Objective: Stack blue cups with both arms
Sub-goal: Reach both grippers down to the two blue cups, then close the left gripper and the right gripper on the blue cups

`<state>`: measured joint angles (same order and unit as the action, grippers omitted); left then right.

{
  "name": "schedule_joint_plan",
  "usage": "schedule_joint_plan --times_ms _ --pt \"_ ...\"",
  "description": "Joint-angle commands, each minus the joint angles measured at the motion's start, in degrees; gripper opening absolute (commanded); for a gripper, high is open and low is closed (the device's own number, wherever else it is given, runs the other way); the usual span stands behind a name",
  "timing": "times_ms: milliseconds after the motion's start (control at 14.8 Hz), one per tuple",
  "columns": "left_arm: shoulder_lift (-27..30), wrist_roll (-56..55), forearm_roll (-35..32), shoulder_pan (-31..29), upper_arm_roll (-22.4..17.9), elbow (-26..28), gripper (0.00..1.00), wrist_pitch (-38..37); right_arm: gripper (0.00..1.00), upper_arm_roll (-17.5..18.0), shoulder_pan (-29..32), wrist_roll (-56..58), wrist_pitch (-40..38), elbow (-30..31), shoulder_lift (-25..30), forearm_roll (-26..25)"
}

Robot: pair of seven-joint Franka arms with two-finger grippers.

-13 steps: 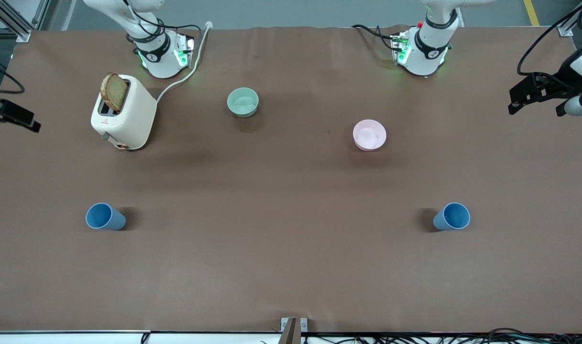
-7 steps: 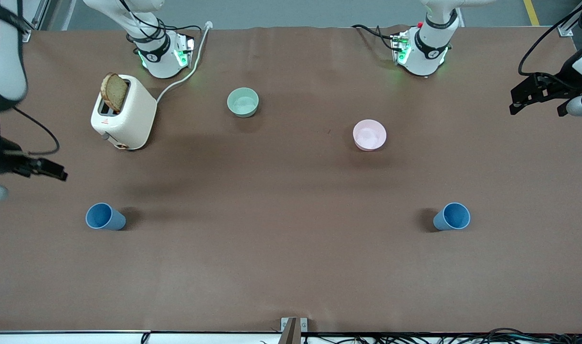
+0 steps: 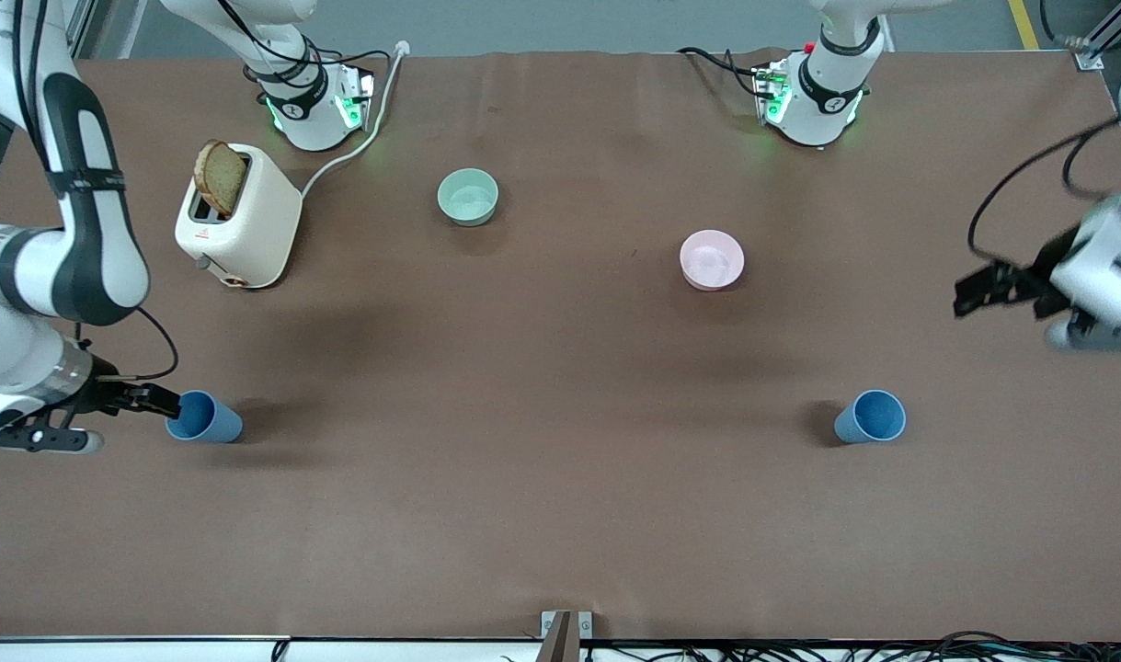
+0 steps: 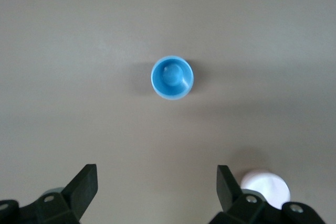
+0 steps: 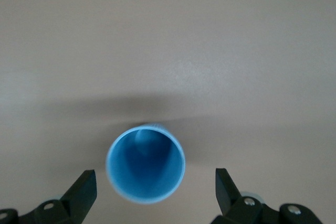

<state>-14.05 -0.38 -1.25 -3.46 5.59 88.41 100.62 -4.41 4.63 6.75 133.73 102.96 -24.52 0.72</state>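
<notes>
From the front, my right pincer (image 3: pixel 160 402) is hovering just beside one blue cup (image 3: pixel 202 417) on the desk (image 3: pixel 560 515), toward the toaster's (image 3: pixel 238 221) end; my left pincer (image 3: pixel 983 290) is hanging above the other cup (image 3: pixel 871 416). The right wrist view is showing fingers (image 5: pixel 84 190) apart, cup (image 5: pixel 146 163) between: I should be descending centred. The left wrist view is showing fingers (image 4: pixel 86 182) apart, cup (image 4: pixel 172 77) well ahead.
</notes>
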Motion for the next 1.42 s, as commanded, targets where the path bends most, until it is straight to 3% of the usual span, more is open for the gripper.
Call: schedule_joint_plan --times_ms 0,203,339,475,678,881,1085,1288,1356 --pt "-8.6 -0.2 -0.4 0.0 -0.1 -0.8 1.0 5.4 1.0 0.5 1.3 4.0 7.8 5.6 -1.5 -0.5" --pt "-11.9 -0.2 -0.4 -0.1 -0.1 4.2 1.0 13.3 1.0 0.5 1.5 4.7 8.4 5.2 -3.9 -0.5" --pt "-13.9 -0.2 -0.4 -0.3 -0.1 6.5 0.99 18.4 0.91 0.5 1.8 4.4 9.2 4.2 -6.0 -0.4" --pt "-16.3 -0.1 -0.5 -0.8 -0.1 6.9 0.91 21.8 0.65 0.5 1.9 4.0 8.5 2.0 -7.8 -0.3" --pt "-18.8 -0.3 -0.4 -0.8 -0.1 6.8 0.62 24.3 0.04 0.6 1.9 4.2 6.6 0.2 -8.1 -0.3" --pt "-19.5 -0.4 -0.4 -0.8 -0.1 6.6 0.26 24.3 0.01 0.8 3.4 4.4 0.4 -3.6 -8.5 0.2" --pt "-19.5 -0.5 0.2 -0.6 -0.1 6.3 0.01 24.3 0.01 0.8 2.9 4.4 -2.7 -5.2 -8.4 0.2" --pt "-18.6 -3.1 0.4 0.1 0.7 6.2 0.0 23.7 0.01 1.2 2.5 4.2 -14.6 -11.3 -6.7 0.4" --pt "-17.3 -6.1 0.4 0.4 2.9 6.2 0.0 23.7 0.01 1.5 2.3 4.0 -19.4 -14.5 -6.0 1.7"
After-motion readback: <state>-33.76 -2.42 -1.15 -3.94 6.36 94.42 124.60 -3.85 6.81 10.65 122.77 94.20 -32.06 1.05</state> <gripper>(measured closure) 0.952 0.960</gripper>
